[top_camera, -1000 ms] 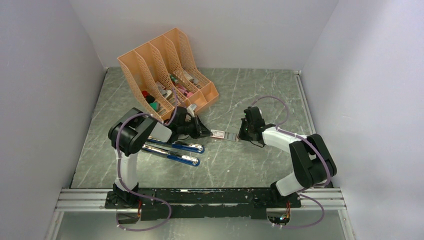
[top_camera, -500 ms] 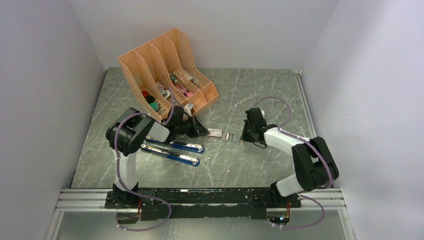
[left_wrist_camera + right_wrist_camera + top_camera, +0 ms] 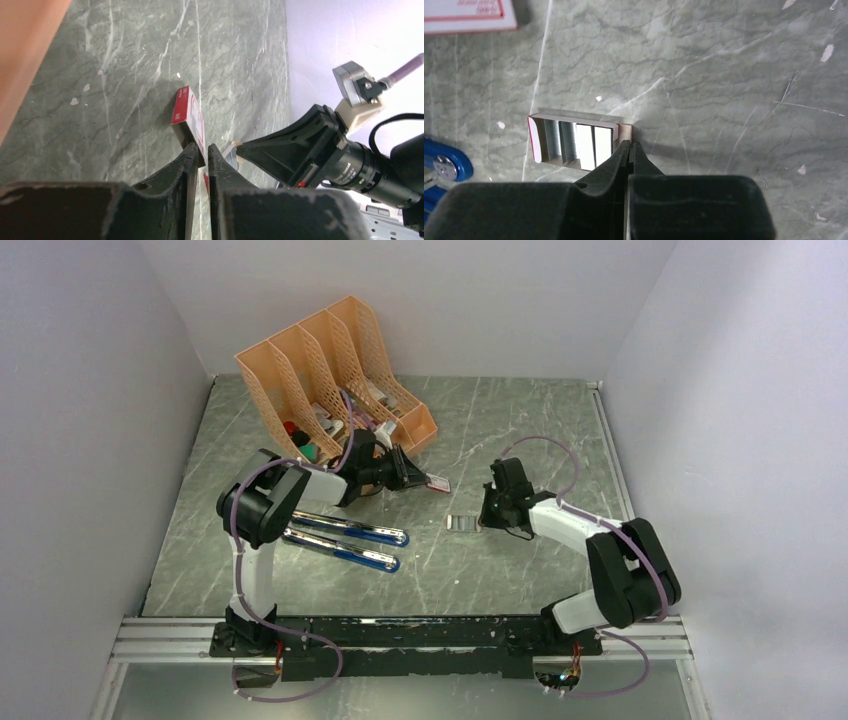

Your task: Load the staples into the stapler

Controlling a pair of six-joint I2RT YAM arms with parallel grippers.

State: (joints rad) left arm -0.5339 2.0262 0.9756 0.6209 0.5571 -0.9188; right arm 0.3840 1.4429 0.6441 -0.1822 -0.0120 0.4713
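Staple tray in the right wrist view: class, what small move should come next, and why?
Probably set the tray down and release it: the right gripper pinches only its end flap, the staples lie exposed, and the left gripper holds the sleeve apart.

Left pincer [image 3: 200,151] and right pincer [image 3: 630,146] both tight, low, tips inward.

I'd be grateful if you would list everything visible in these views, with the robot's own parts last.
staples: several strips, silvery, inside the cardboard tray
cardboard tray: one, brown with red edge, table centre
box sleeve: one, white and red, held by the left gripper
stapler: one, blue and silver, opened out, near left
organizer: one, orange, far left, holding small items
table: one, grey-green marble
left gripper: one, black, shut on the box sleeve
right gripper: one, black, shut on the cardboard tray
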